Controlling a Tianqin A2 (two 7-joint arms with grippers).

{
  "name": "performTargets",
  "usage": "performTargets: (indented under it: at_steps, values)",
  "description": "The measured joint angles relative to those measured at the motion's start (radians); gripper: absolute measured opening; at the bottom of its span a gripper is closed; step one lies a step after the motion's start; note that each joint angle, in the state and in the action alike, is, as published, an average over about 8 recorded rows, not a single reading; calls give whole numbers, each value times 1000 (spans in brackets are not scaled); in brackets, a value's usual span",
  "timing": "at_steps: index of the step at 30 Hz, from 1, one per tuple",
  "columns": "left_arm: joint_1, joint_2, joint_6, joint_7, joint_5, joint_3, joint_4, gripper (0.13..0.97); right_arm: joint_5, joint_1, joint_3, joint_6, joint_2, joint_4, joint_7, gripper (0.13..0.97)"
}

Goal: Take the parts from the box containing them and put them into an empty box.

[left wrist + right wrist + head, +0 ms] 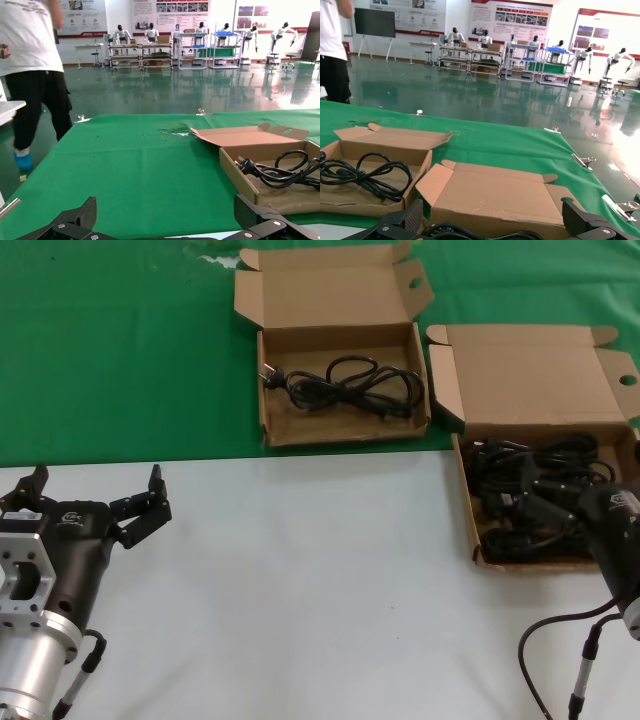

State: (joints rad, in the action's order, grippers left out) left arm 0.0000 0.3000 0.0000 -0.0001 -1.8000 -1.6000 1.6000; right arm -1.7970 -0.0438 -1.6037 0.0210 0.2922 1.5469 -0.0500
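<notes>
The box containing the parts (530, 375) stands at the right with its notched lid up, and several black cords (530, 465) are piled in it. My right gripper (540, 502) hangs open just over that pile. In the right wrist view its fingers (415, 217) stand wide apart with a cord (470, 232) between them, in front of the lid (495, 192). The other box (345, 435), at the back centre with splayed flaps, holds one looped cord (345, 380). My left gripper (97, 480) is parked open at the near left, holding nothing.
A green cloth (120, 350) covers the far half of the table and the near half is white (320, 590). The right arm's black cable (560, 640) loops at the near right. A person (30, 75) walks beyond the table's far edge.
</notes>
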Motion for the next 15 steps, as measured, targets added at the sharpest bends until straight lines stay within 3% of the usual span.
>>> performTargets:
  at_steps: [15]
  values:
    - [0, 0, 0, 0, 0, 0, 0, 966, 0, 0, 0, 0, 0, 0, 0, 966]
